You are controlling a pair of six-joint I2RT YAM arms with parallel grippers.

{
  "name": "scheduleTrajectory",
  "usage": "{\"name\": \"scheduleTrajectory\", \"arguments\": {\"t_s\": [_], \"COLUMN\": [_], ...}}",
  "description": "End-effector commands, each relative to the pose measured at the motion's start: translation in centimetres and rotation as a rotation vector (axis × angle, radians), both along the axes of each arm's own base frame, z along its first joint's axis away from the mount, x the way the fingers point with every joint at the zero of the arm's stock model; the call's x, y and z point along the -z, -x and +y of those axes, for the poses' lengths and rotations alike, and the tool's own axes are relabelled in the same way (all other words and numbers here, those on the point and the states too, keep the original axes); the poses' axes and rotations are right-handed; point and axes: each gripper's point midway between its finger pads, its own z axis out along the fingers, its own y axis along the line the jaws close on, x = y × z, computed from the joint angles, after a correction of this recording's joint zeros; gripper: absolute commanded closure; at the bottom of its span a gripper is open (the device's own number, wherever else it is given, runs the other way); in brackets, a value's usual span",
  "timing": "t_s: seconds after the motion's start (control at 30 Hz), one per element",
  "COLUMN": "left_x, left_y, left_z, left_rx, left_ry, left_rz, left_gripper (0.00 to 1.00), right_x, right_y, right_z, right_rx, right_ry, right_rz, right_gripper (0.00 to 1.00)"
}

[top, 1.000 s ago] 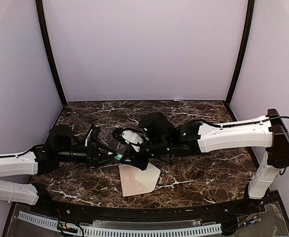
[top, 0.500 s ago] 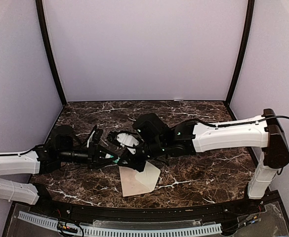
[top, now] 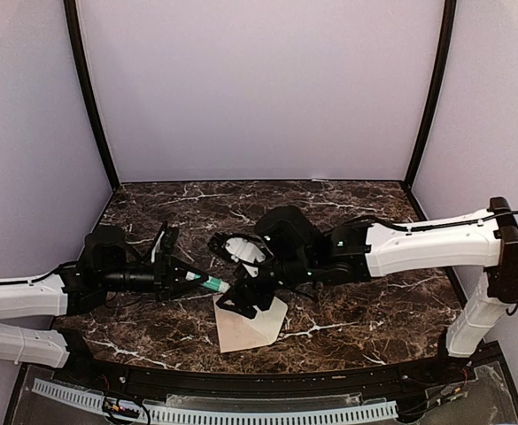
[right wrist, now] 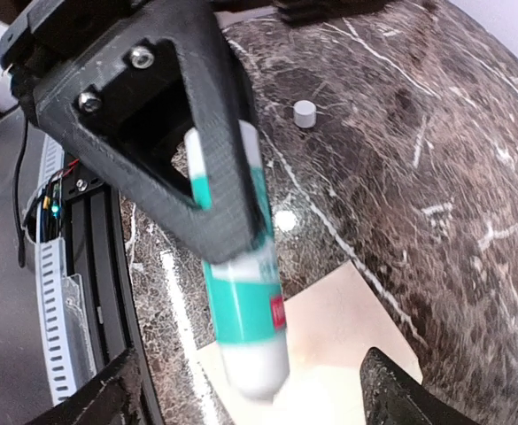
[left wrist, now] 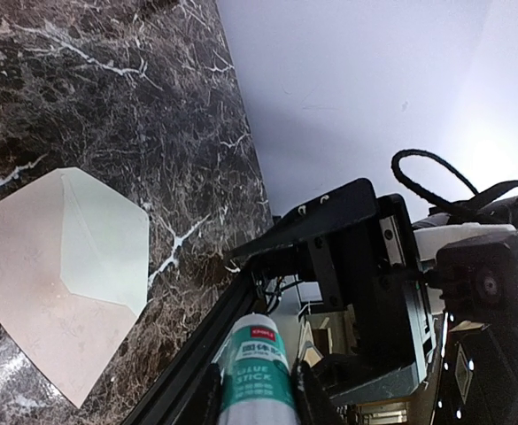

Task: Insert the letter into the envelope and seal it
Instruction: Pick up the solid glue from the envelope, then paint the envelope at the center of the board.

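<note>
Right end effector (top: 243,299) has opened — envelope (top: 251,329) beneath.

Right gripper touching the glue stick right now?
Apart. The right wrist view shows the right gripper with its fingers spread wide, leaving gaps on both sides of the glue stick. The left gripper holds the stick.

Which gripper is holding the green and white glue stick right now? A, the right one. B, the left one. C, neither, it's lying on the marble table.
B: the left wrist view shows the green and white glue stick clamped in the left gripper, while the right gripper has its fingers wide apart, clear of it.
</note>
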Motion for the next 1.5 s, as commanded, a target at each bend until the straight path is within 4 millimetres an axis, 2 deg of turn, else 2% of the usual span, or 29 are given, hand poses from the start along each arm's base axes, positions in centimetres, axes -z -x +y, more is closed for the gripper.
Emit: {"name": "scheduleTrajectory", "arguments": {"t_s": [0.0,0.1,0.23,0.33,0.57,0.8,1.0,1.13,1.47], "left_x": [-1.0,-0.4,1.4,3.2,5.0,6.4,7.1,6.8,7.7], "left_y": [-1.9,-2.6,-3.0,-3.1,-3.1,-2.9,-2.8,-2.7,-2.7], "left_z": [1.6,2.5,2.8,2.8,2.1,1.5,1.3,0.9,0.9], "left_rx": [-0.142,-0.198,-0.221,-0.220,-0.185,-0.157,-0.141,-0.134,-0.129], "left_ry": [-0.016,-0.067,-0.127,-0.196,-0.316,-0.338,-0.342,-0.315,-0.334], "left_rz": [-0.132,-0.172,-0.164,-0.144,-0.153,-0.136,-0.123,-0.119,-0.107], "left_gripper": [1.00,1.00,1.00,1.00,1.00,1.00,1.00,1.00,1.00], "right_x": [-3.2,-1.6,2.2,4.0,8.6,11.5,12.6,13.5,14.7], "right_y": [-1.5,-4.0,-6.4,-7.5,-9.3,-9.1,-8.0,-7.5,-5.8], "right_z": [-3.3,-6.9,-11.1,-12.3,-12.7,-11.9,-11.3,-11.5,-10.9], "right_rx": [0.211,0.388,0.574,0.633,0.714,0.700,0.663,0.664,0.629], "right_ry": [-0.122,-0.174,-0.195,-0.218,-0.179,-0.160,-0.161,-0.147,-0.130], "right_rz": [0.060,0.185,0.347,0.432,0.530,0.624,0.696,0.727,0.788], "right_gripper": [0.16,0.17,0.20,0.23,0.33,0.42,0.50,0.55,0.69]}}
